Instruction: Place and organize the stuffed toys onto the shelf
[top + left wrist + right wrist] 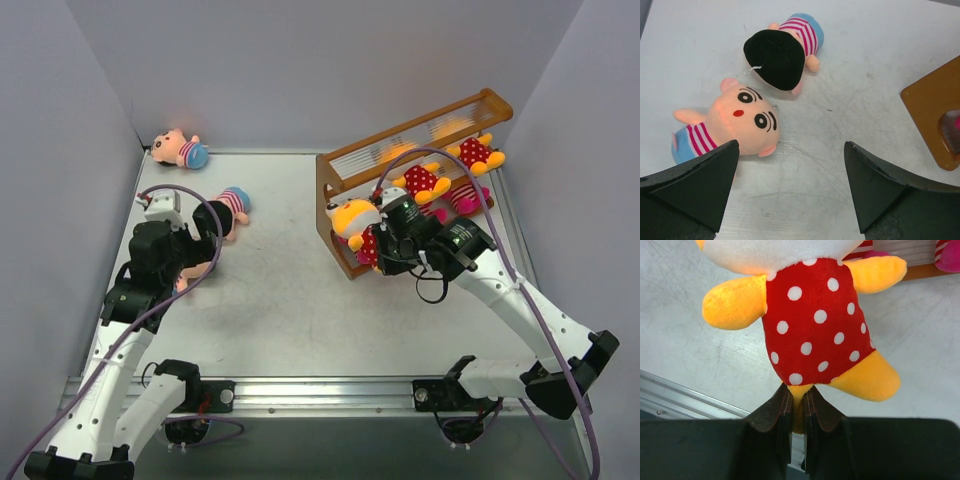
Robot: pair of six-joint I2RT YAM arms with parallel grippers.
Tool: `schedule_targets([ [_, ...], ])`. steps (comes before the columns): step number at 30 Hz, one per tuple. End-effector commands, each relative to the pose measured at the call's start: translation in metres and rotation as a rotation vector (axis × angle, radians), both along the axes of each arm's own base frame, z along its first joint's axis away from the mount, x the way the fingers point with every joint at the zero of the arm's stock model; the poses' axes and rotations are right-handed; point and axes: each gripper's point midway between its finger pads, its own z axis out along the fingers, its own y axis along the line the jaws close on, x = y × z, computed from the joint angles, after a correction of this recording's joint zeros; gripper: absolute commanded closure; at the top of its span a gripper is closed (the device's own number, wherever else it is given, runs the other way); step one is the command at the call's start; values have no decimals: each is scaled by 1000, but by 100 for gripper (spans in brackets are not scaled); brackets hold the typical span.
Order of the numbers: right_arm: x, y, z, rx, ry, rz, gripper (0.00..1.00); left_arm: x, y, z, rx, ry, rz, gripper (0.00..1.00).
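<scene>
Your right gripper (797, 392) is clenched on one lower leg of a yellow bear (812, 322) in a red polka-dot suit. From the right wrist, the bear's long axis runs straight away from the fingers, with the pinched foot at 6 o'clock and the head at 12. The shelf (420, 160) lies just past the bear. From above, its length runs from about 8 o'clock up to 2 o'clock, and the bear hangs at its near left end, just beside the wooden side panel. Other bears and magenta-limbed dolls sit further along the rods toward 2 o'clock. I judge the placing turns on this: the bear has to travel head-first toward 12 to 1 o'clock to land on the rods and not against the end panel.

Your left gripper (791, 145) is spread wide and holds nothing, above the table (880, 60). From the left wrist, a face-up boy doll (742, 117) lies at 9 o'clock of the gap, its cheek close beside the left finger and its body trailing toward 8. A face-down boy doll (785, 47) lies at 12 o'clock, well clear of both fingers. The left arm is the nearer one for both.
</scene>
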Motion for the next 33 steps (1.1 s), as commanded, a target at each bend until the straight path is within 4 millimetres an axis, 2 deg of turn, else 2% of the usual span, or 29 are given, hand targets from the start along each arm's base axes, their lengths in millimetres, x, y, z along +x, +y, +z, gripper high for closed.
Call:
schedule_targets([
  [1, 18, -3, 16, -10, -59, -32, 100, 5, 9, 7, 39, -58, 29, 6],
  [7, 30, -6, 20, -20, -88, -71, 100, 5, 12, 1, 51, -55, 37, 6],
  [15, 54, 0, 25, -9, -130, -93, 100, 4, 13, -2, 57, -51, 35, 6],
  [22, 74, 3, 19, -10, -140, -126, 100, 3, 13, -2, 60, -52, 33, 6],
  [33, 96, 11, 21, 14, -200, -162, 100, 2, 12, -1, 60, -58, 27, 6],
])
